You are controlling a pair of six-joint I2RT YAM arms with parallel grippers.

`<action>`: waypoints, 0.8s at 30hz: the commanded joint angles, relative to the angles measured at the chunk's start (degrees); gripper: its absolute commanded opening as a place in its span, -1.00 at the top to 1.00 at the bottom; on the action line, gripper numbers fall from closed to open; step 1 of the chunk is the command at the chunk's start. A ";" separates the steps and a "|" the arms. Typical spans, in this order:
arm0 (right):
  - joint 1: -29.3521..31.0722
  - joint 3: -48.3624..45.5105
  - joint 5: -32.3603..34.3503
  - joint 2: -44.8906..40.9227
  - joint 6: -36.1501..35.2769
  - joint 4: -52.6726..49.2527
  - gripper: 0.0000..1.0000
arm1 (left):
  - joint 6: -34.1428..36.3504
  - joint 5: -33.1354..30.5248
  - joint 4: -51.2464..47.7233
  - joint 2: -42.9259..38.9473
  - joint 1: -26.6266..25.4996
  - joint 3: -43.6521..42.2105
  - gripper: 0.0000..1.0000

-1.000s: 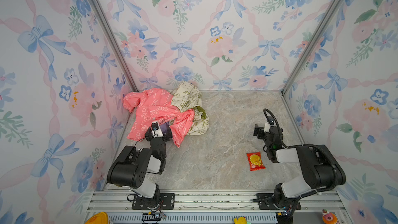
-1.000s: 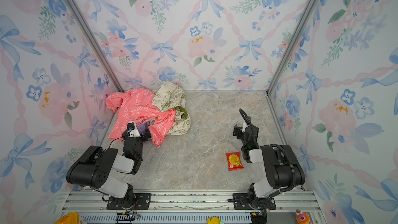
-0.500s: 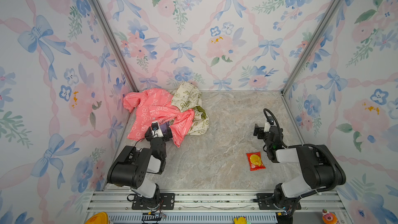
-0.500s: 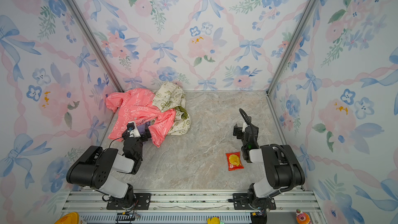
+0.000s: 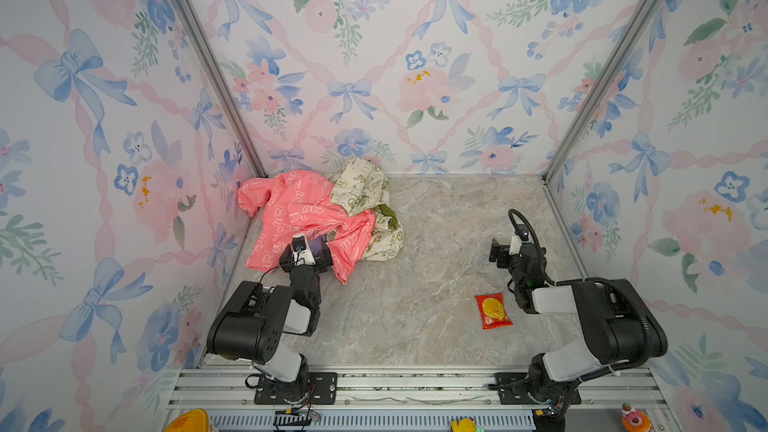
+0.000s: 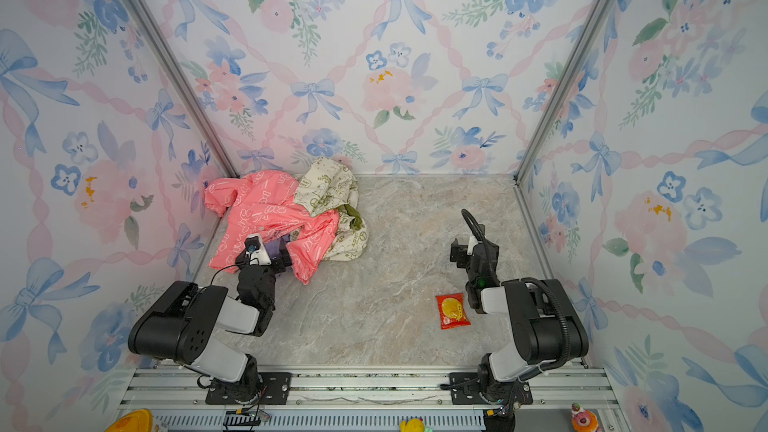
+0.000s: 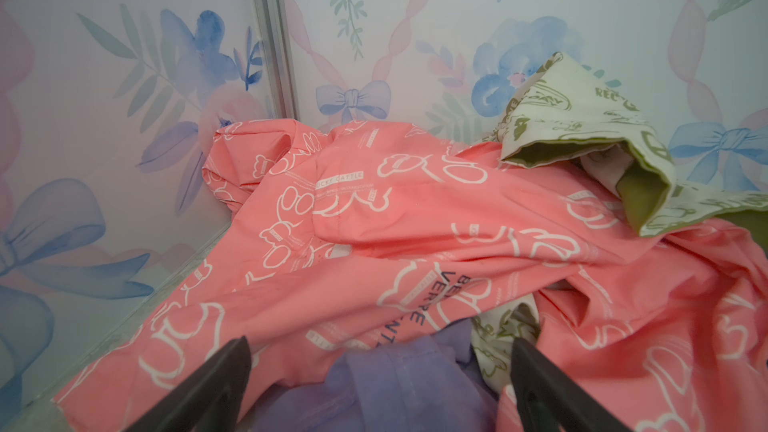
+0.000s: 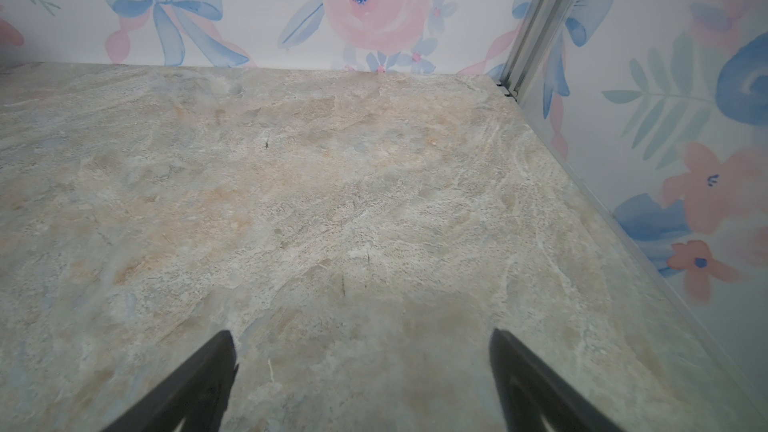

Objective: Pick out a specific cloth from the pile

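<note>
- Reads "LUCKY CATTLE" in white on pink garment (image 7: 415,222); dark lettering lower down only partly legible, "VERPE…".
- Reads "REC…" in olive on cream cloth (image 7: 582,126); rest of that print folded away or too blurred.
- Red packet (image 5: 493,310) with yellow disc, near right on table; print too small to read.
- Grey-beige marbled tabletop (image 5: 436,234); floral wallpaper (image 5: 374,56) with blue bows and pink ribbons on all three walls.
- Aluminium posts (image 5: 208,64) in both far corners; aluminium rail (image 5: 415,384) along near edge, under both arm bases.
- Pile (image 5: 316,214) in far left corner, against left wall: pink on top, cream on its right side.
- Lavender cloth (image 7: 395,384) at near edge of pile, mostly buried under pink garment; just a small patch visible in both top views.
- Left arm folded low, forearm pointing toward far wall; left gripper (image 7: 379,342) right at lavender patch, jaws spread wide either side of it, clamped on nothing.
- Right arm folded low on right side; right gripper (image 8: 360,332) just above bare tabletop, farther back than red packet, well apart from pile; jaws spread wide, empty.
</note>
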 commanded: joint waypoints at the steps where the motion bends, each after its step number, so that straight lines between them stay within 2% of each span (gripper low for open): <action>1: -0.55 1.11 -0.43 -0.17 0.60 -0.33 -0.94 | 0.70 -0.55 0.43 0.37 -0.02 0.35 -0.96; 15: -1.11 1.45 -1.27 -0.24 0.99 -0.58 -0.94 | 0.77 -0.68 0.39 0.36 -0.16 0.37 -0.96; 19: -0.43 5.63 -1.56 -5.86 0.26 -12.85 -0.94 | 1.12 -5.51 0.46 -1.02 -2.02 -0.07 -0.96; 20: -0.34 6.86 -1.49 -7.64 0.46 -17.51 -0.94 | 1.92 -4.80 0.72 -1.95 -2.41 -0.54 -0.96; 22: 0.14 6.76 -1.05 -9.79 0.15 -18.89 -0.94 | 2.33 -5.49 1.48 -3.95 -2.97 -1.91 -0.96; 24: 1.44 5.40 1.96 -12.29 -0.77 -17.67 -0.94 | 3.41 -10.08 -0.85 -8.70 -4.66 -2.36 -0.96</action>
